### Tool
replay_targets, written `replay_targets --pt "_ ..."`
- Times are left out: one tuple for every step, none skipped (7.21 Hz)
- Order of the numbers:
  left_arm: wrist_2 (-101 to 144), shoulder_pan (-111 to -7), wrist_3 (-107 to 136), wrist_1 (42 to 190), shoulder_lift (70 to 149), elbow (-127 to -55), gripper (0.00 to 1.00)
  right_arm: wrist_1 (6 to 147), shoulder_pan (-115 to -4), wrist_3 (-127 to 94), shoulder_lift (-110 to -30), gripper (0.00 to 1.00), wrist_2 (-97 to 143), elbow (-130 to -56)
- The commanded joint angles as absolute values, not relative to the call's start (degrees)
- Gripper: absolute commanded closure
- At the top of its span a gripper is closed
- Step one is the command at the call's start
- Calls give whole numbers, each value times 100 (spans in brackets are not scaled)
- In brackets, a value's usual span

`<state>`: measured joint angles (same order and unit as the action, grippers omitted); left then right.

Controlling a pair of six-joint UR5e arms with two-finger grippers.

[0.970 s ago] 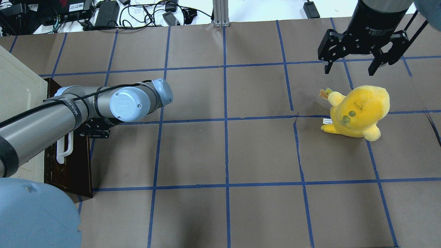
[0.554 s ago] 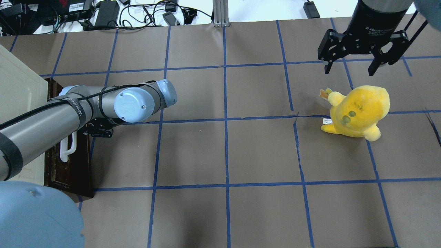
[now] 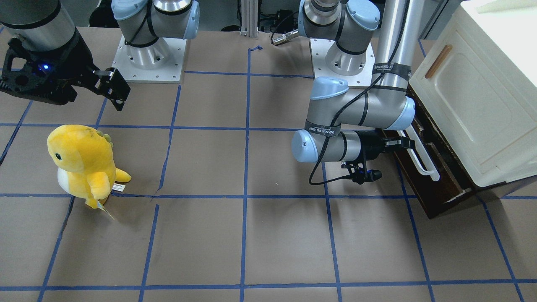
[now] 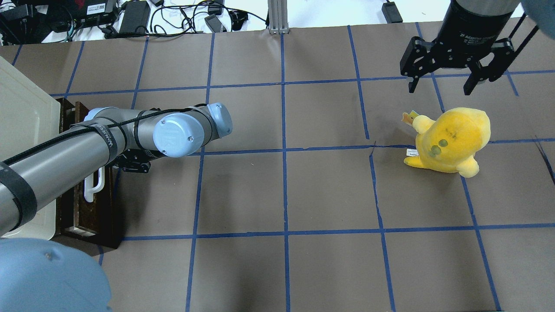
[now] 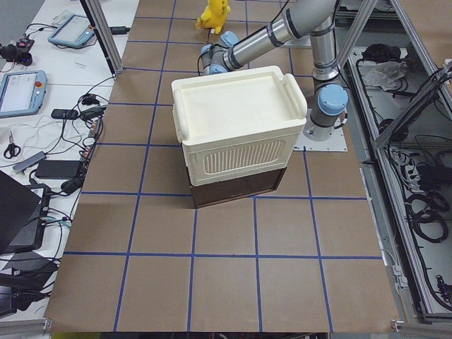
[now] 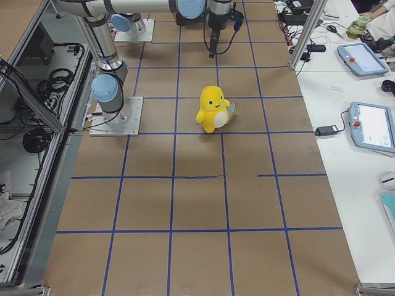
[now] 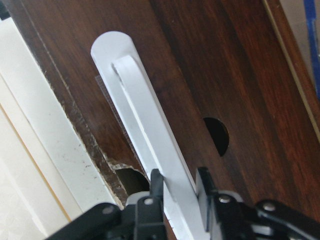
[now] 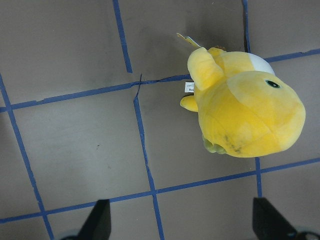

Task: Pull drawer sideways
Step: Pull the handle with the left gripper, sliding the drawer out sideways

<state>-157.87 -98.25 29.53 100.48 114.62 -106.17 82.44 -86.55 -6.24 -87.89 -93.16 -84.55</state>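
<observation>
The drawer (image 4: 96,216) has a dark brown front and a long white bar handle (image 4: 93,189). It sits under the cream cabinet (image 4: 21,117) at the table's left and stands pulled out a little. My left gripper (image 7: 177,182) is shut on the handle (image 7: 145,125), with one finger on each side of the bar. In the front-facing view the left gripper (image 3: 403,143) meets the handle (image 3: 423,162) on the drawer front (image 3: 426,188). My right gripper (image 4: 439,89) is open and empty, high above the table at the far right.
A yellow plush toy (image 4: 451,138) stands on the table just below my right gripper, and it also shows in the right wrist view (image 8: 245,110). The cabinet door (image 3: 474,96) has a slim wooden handle. Cables and power bricks (image 4: 134,17) lie beyond the table's far edge.
My left arm has moved to the right with the handle in its grip. The drawer front has slid out from the cabinet. The right arm and the plush have not moved.
</observation>
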Motion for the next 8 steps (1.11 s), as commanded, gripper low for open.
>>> replay_targets --pt "-15785 -9940 2953 10055 11452 -10617 92 8244 -8657 -624 -8789 0 -9316 -8455" --pt "-15785 -9993 2944 10055 11461 -10617 94 8244 -8657 -624 -8789 0 -9316 -8455" --pt "-15785 -10071 2953 10055 11452 -10617 99 8244 -8657 -624 -8789 0 -9316 -8455" --pt "-15776 -10124 2953 10055 11452 -10617 99 8244 -8649 -624 -8789 0 -9316 -8455" --pt "-15776 -10212 2953 10046 11452 -10608 99 8244 -8657 -624 -8789 0 -9316 -8455" --pt "-15750 -10256 2953 10063 11443 -10608 99 8244 -8657 -624 -8789 0 -9316 -8455" --pt "-15750 -10292 2953 10063 11435 -10608 99 8244 -8657 -624 -8789 0 -9316 -8455" --pt "-15759 -10396 2927 10055 11443 -10600 99 8244 -8657 -624 -8789 0 -9316 -8455"
